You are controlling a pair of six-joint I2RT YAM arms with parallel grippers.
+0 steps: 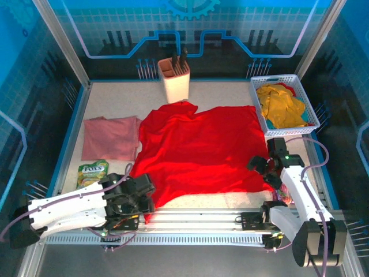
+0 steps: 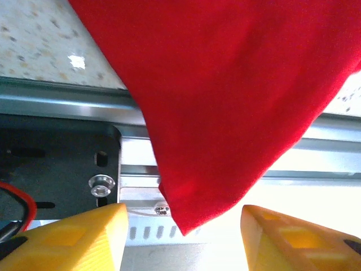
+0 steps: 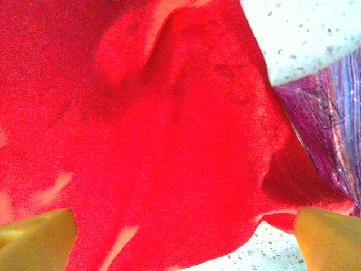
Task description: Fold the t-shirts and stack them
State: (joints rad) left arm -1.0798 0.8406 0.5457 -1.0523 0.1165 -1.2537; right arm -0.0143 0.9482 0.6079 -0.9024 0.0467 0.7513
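Left claw [image 2: 180,226], right claw [image 3: 180,226] gape empty over red t-shirt [image 1: 196,150]; speckled table [image 1: 115,101], blue walls [image 1: 34,57].

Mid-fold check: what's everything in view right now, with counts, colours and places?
red tee: one, bright red, spread mid-table, near-left corner hanging over the front edge
pink tee: one, dusty pink, folded, left of the red tee
yellow tees: count unclear, mustard, bunched in the basket
basket: one, white, far right
knife block: one, cream, far middle
snack packet: one, green-yellow, nearer than the pink tee
purple packet: one, purple, beside the red tee's right edge
table: one, pale speckled
left tool: yellow fingers, open, at the hanging corner
right tool: yellow fingers, open, over the red tee
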